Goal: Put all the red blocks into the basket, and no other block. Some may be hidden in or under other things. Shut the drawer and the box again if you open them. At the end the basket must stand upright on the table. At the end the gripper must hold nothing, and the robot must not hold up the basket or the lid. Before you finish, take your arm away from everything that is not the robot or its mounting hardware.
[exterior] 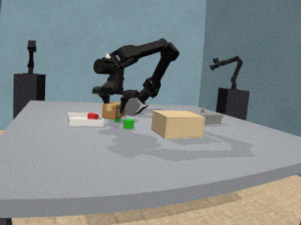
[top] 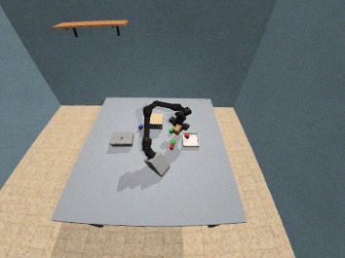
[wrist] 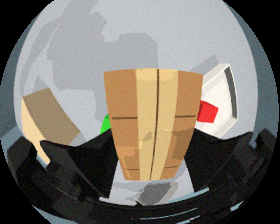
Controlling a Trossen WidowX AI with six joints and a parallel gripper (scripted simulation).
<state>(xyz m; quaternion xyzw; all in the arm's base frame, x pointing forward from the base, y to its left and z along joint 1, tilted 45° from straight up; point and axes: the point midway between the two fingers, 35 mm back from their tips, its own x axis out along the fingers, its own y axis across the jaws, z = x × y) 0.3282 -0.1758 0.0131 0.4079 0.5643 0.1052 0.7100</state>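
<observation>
My gripper (top: 179, 124) (exterior: 114, 104) (wrist: 149, 125) is shut on a brown cardboard box (top: 177, 129) (exterior: 112, 110) (wrist: 156, 110) with pale tape, low over the table beside the basket; whether the box touches the table I cannot tell. The white basket (top: 191, 146) (exterior: 85, 122) (wrist: 219, 89) stands upright, with a red block (top: 187, 135) (exterior: 93, 115) (wrist: 207, 112) inside. Another red block (top: 172, 147) lies on the table against a green block (top: 173, 141) (exterior: 117, 120). The tan drawer unit (top: 156, 120) (exterior: 178, 125) (wrist: 52, 111) stands in front of the arm in the exterior view; its inside is hidden.
A second green block (top: 171, 130) (exterior: 128, 124) lies near the cardboard box. A blue block (top: 140, 127) lies beside the drawer unit. A grey lidded box (top: 122, 138) (exterior: 212, 118) stands at the left in the top view. A tilted grey block (top: 158, 165) is at the arm's base.
</observation>
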